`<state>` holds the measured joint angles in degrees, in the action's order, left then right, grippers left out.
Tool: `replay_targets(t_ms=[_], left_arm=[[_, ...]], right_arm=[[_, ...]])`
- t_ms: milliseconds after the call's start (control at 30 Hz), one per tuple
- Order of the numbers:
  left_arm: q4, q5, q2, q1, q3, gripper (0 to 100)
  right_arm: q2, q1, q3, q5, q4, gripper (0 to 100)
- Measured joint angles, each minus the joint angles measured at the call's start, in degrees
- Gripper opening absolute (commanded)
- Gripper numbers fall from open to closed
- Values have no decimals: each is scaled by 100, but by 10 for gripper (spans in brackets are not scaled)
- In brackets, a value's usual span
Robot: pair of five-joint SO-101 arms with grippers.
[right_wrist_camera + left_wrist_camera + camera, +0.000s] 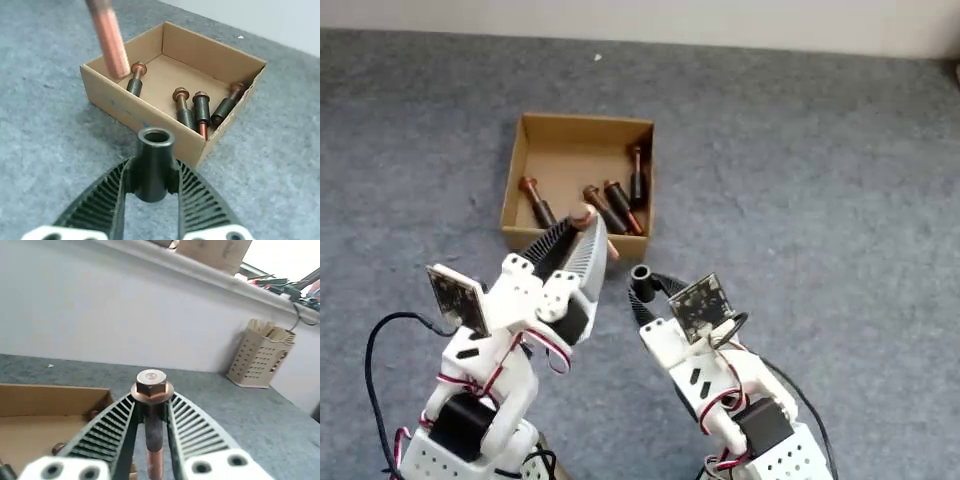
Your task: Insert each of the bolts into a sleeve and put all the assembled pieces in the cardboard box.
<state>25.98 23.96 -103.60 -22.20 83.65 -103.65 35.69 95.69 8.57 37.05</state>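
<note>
The left arm (490,370) rises from seven o'clock in the high view, its left gripper (586,228) aimed toward one o'clock, jaws clamped on a bolt (151,385). The right arm (720,390) comes up from five o'clock, its right gripper (642,290) aimed toward eleven, pinching a sleeve (155,160) upright.
</note>
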Motion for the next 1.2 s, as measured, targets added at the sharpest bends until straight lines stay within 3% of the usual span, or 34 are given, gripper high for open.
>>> replay_targets(t_ms=[200,467,800,1200], left_arm=[[563,0,0,-642,-334,6],[563,0,0,-738,-343,6],[563,26,0,-281,-343,6],[580,18,-9,-141,-659,6]], right_arm=[[0,18,0,563,-237,4],[0,70,0,809,-800,4],[0,580,0,826,-870,4],[-18,607,0,826,-870,4]])
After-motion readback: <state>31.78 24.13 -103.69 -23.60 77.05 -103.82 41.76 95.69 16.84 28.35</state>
